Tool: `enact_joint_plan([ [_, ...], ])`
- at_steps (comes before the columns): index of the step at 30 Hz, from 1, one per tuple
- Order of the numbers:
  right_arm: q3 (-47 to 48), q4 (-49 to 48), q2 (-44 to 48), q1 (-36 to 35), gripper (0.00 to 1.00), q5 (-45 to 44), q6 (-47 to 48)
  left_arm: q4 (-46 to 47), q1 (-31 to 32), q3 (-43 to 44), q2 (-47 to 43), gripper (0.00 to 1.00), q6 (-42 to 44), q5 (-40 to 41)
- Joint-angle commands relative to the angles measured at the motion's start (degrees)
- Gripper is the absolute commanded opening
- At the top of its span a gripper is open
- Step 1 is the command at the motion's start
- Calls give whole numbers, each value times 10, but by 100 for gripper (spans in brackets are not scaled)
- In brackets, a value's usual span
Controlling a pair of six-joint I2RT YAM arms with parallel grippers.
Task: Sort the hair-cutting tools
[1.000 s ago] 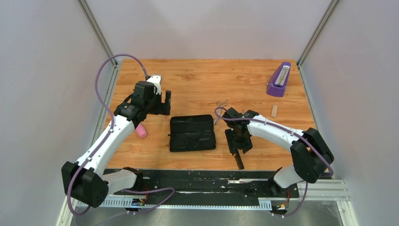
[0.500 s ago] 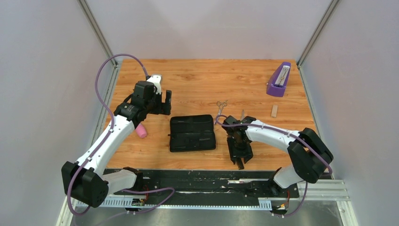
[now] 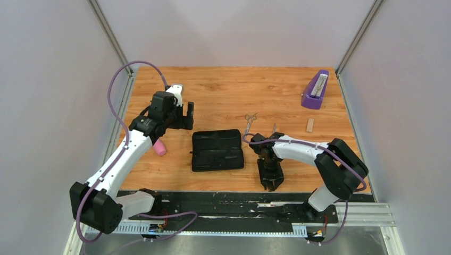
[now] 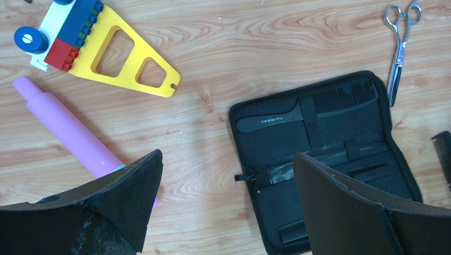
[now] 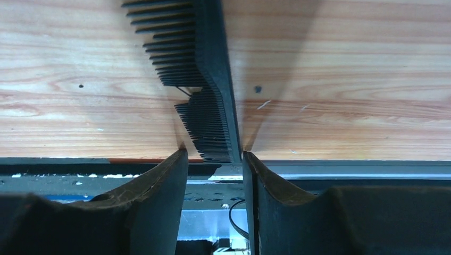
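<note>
— Right pincer [image 3: 270,183] has drawn back to the table's near edge since a second ago, its jaws narrowing. What surrounds it from above?
— Black zip case [image 3: 217,150] just beyond it, toward the left arm; silver scissors [image 3: 250,121] farther out. Left pincer [image 3: 185,118] hangs spread wide, well apart from it, with a pink tube [image 3: 158,148] near it.
— Left wrist?
— Fingers [image 4: 122,207] gaping. Ahead of them the case lies open, the handled comb [image 4: 271,119] strapped inside. The scissors lie beyond the case, and the straight comb [image 4: 442,154] is at the frame edge.
— Right wrist?
— Straight comb's end sits between the fingertips [image 5: 170,175], spine against one, teeth at the other, flat on the wood. Whether it is truly pinched, I cannot tell.
</note>
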State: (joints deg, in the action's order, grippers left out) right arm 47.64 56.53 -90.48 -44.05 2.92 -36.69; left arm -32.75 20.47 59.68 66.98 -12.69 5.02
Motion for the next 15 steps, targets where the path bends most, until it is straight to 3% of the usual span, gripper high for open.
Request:
enact_joint_plan([
  [1,-23,-58,-25,-8,42,14,-16,21,-3,-3,-3,100,-1,6],
  [15,53,-67,-32,-8,19,-23,14,23,-3,-2,-7,100,-8,-7],
])
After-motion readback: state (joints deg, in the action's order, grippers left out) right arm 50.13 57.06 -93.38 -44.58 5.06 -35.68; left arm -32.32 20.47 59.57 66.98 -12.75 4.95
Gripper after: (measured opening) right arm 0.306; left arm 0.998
